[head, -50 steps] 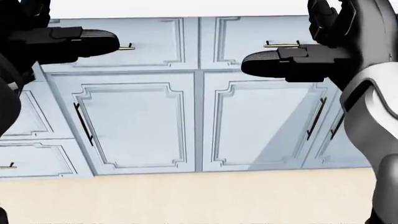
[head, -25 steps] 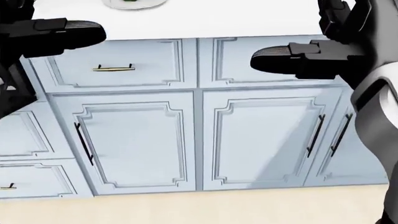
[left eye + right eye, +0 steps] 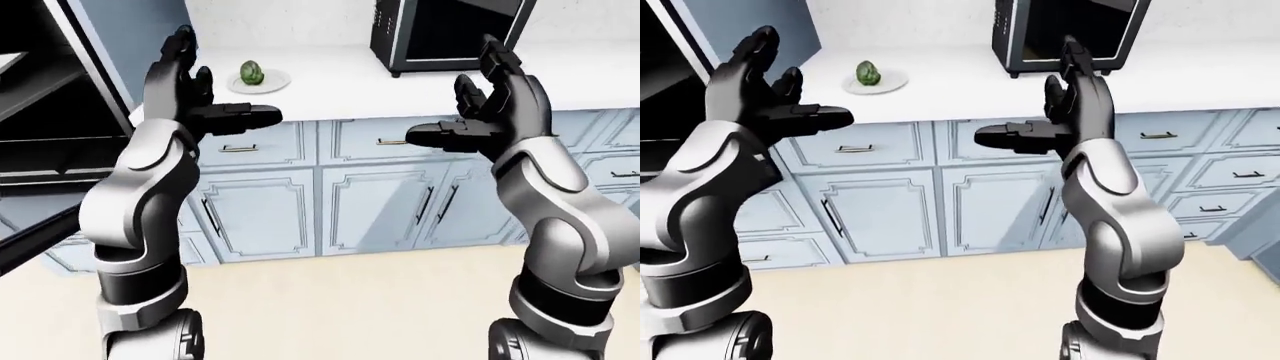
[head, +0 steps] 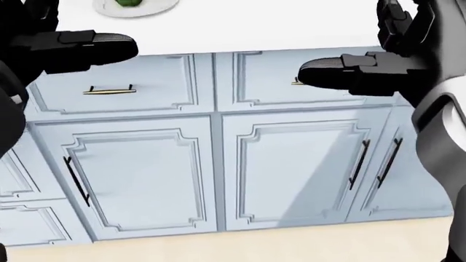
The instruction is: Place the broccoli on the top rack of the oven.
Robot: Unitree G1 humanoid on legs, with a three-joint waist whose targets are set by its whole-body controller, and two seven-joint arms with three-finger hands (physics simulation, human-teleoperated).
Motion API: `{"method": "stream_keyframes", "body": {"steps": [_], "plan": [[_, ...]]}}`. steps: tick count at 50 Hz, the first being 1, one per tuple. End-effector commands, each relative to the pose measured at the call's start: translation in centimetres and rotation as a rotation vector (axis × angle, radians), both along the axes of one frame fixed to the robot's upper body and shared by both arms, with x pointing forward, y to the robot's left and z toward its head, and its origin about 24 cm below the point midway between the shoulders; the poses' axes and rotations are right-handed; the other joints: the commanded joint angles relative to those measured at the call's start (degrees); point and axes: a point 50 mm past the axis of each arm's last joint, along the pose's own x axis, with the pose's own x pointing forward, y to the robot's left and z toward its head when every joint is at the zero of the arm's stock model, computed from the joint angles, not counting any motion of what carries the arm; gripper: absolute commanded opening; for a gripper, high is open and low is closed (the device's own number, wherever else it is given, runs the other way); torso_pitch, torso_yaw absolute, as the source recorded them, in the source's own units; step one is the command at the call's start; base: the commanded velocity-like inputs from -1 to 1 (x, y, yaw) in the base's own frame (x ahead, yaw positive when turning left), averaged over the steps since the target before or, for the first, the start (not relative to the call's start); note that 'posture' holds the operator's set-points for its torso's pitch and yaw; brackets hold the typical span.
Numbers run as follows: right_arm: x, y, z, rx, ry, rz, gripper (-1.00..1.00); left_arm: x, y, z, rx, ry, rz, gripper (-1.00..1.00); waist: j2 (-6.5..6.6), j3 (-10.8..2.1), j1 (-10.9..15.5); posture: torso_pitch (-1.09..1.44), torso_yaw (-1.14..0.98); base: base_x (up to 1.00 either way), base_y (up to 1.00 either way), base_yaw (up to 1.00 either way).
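Note:
The green broccoli [image 3: 252, 73] lies on a small white plate [image 3: 272, 83] on the white counter [image 3: 330, 82], at the upper left of the left-eye view. The plate's edge shows at the top of the head view [image 4: 138, 9]. The open oven [image 3: 45, 97] is at the far left, dark inside, its door hanging down. My left hand [image 3: 215, 94] is open, raised in front of the counter edge just left of and below the plate. My right hand [image 3: 470, 112] is open and empty, raised at the right.
A black microwave [image 3: 450, 34] stands on the counter at the upper right. Pale blue cabinet doors and drawers [image 4: 211, 164] fill the space below the counter. The beige floor [image 3: 340, 300] lies between me and the cabinets.
The camera has tilted up and shifted: the cabinets slid down, then left, and the counter top and plate came into the head view. Both hands stay raised and open.

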Motion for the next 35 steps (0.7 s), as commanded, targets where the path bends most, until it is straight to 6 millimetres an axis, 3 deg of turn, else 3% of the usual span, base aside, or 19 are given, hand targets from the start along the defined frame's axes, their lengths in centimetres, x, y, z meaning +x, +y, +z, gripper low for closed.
{"method": "stream_keyframes", "body": {"steps": [1,8,10,11,12,13,14,16,21,23,25,26,27,28,30,35], "plan": [[-0.53,0.58,1.89,-0.007,-0.096,0.025,1.0,-0.61,0.63,1.94,-0.002,-0.096,0.027,1.0,-0.65,-1.69,0.4,0.0,0.0,0.19,0.0,0.0],[-0.55,0.54,1.87,-0.007,-0.096,0.024,1.0,-0.54,0.66,1.89,-0.001,-0.096,0.027,1.0,3.4,-0.94,0.0,0.0,0.0,0.19,0.0,0.0],[-0.53,0.52,1.82,-0.007,-0.095,0.024,1.0,-0.48,0.69,1.84,-0.002,-0.095,0.028,1.0,6.22,-1.77,-0.4,0.0,0.0,0.18,0.0,0.0],[-0.54,0.52,1.84,-0.008,-0.095,0.023,1.0,-0.47,0.7,1.86,-0.001,-0.095,0.028,1.0,8.45,-2.66,-0.4,0.0,0.0,0.18,0.0,0.0],[-0.51,0.5,1.79,-0.008,-0.095,0.024,1.0,-0.55,0.67,1.94,-0.002,-0.096,0.028,1.0,5.9,-2.06,0.1,0.0,0.0,0.19,0.0,0.0],[-0.5,0.49,1.78,-0.008,-0.094,0.024,1.0,-0.58,0.67,1.94,-0.002,-0.096,0.028,1.0,6.78,-1.89,-0.2,0.0,0.0,0.19,0.0,0.0],[-0.51,0.49,1.78,-0.009,-0.094,0.024,1.0,-0.63,0.62,1.97,-0.002,-0.095,0.027,1.0,6.49,-2.01,0.2,0.0,0.0,0.18,0.0,0.0],[-0.54,0.54,1.82,-0.009,-0.093,0.025,1.0,-0.54,0.65,1.82,-0.002,-0.094,0.028,1.0,5.65,-2.42,0.4,0.0,0.0,0.19,0.0,0.0],[-0.52,0.52,1.82,-0.01,-0.091,0.024,1.0,-0.39,0.69,1.72,-0.002,-0.094,0.028,1.0,2.86,-1.77,0.8,0.0,0.0,0.18,0.0,0.0],[-0.51,0.54,1.79,-0.01,-0.09,0.025,1.0,-0.39,0.7,1.71,-0.002,-0.093,0.028,1.0,0.91,-1.94,1.1,0.0,0.0,0.17,0.0,0.0],[-0.5,0.51,1.78,-0.011,-0.089,0.023,1.0,-0.42,0.69,1.75,-0.001,-0.094,0.028,1.0,-2.79,-2.89,1.2,0.0,0.0,0.16,0.0,0.0],[-0.49,0.55,1.77,-0.011,-0.087,0.023,1.0,-0.36,0.7,1.68,-0.001,-0.093,0.029,1.0,-0.05,-2.29,0.7,0.0,0.0,0.13,0.0,0.0],[-0.45,0.54,1.73,-0.012,-0.087,0.024,1.0,-0.39,0.71,1.72,-0.001,-0.094,0.028,1.0,-1.23,-2.24,1.0,0.0,0.0,0.12,0.0,0.0],[-0.47,0.51,1.73,-0.012,-0.087,0.023,1.0,-0.42,0.71,1.75,-0.001,-0.094,0.029,1.0,-1.09,-2.41,0.7,0.0,0.0,0.11,0.0,0.0],[-0.56,0.55,1.85,-0.011,-0.089,0.023,1.0,-0.43,0.7,1.77,-0.001,-0.093,0.028,1.0,-0.18,-2.79,0.6,0.0,0.0,0.11,0.0,0.0],[-0.53,0.49,1.78,-0.013,-0.088,0.022,1.0,-0.5,0.68,1.76,0.0,-0.093,0.028,1.0,2.83,-1.69,0.2,0.0,0.0,0.1,0.0,0.0]]}}
